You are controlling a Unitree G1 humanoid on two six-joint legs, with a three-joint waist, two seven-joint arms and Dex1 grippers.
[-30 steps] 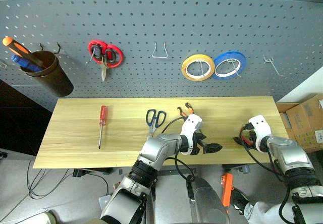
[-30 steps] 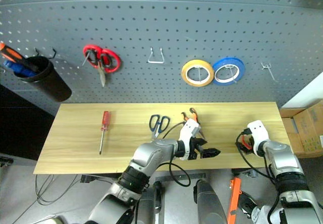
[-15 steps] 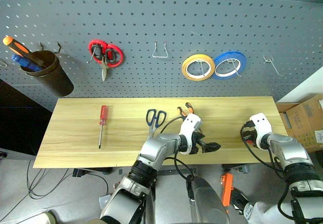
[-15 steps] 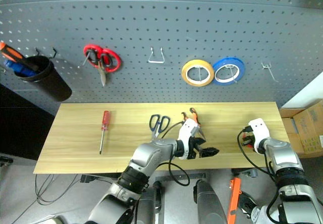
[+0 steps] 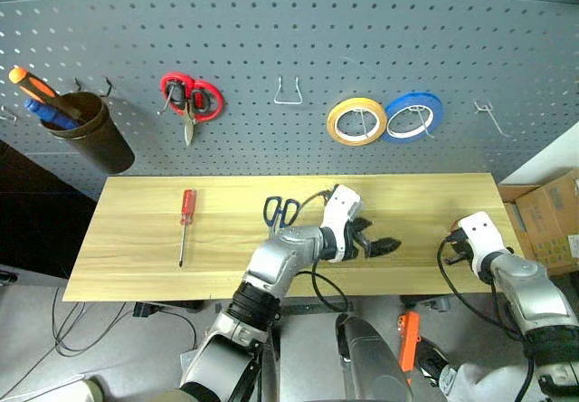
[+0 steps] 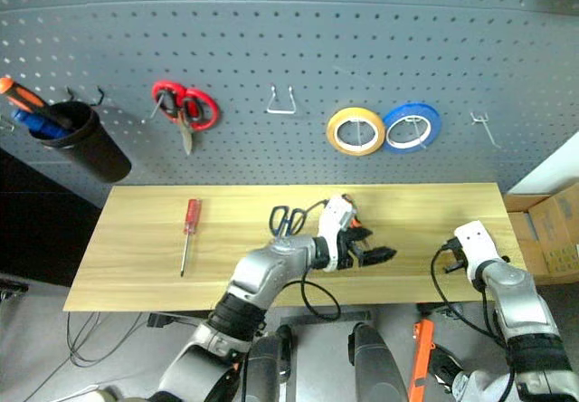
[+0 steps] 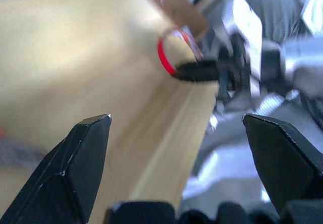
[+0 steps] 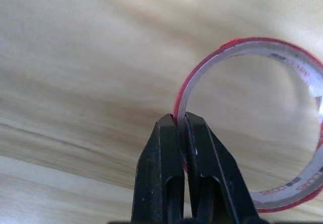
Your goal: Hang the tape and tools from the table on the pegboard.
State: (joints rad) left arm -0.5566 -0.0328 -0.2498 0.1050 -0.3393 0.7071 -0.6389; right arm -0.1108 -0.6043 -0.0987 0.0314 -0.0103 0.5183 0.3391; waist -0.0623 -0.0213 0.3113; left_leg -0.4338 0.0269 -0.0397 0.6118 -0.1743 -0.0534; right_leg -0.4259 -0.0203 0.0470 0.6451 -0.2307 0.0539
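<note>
With the right gripper [image 8: 182,128] pinched on the red-rimmed tape [image 8: 252,123] above the table's [image 5: 136,257] right end (left gripper [image 7: 176,133] gaping, empty), I'd keep the ring upright approaching the pegboard [image 5: 289,22].

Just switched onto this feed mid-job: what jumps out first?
The right gripper is pinched shut on the rim of the red tape, over the table's right end. The left gripper hangs open over the table's middle, beside the blue-handled scissors. On the pegboard behind, yellow and blue rolls and red scissors already hang, and a red screwdriver lies at the table's left.
</note>
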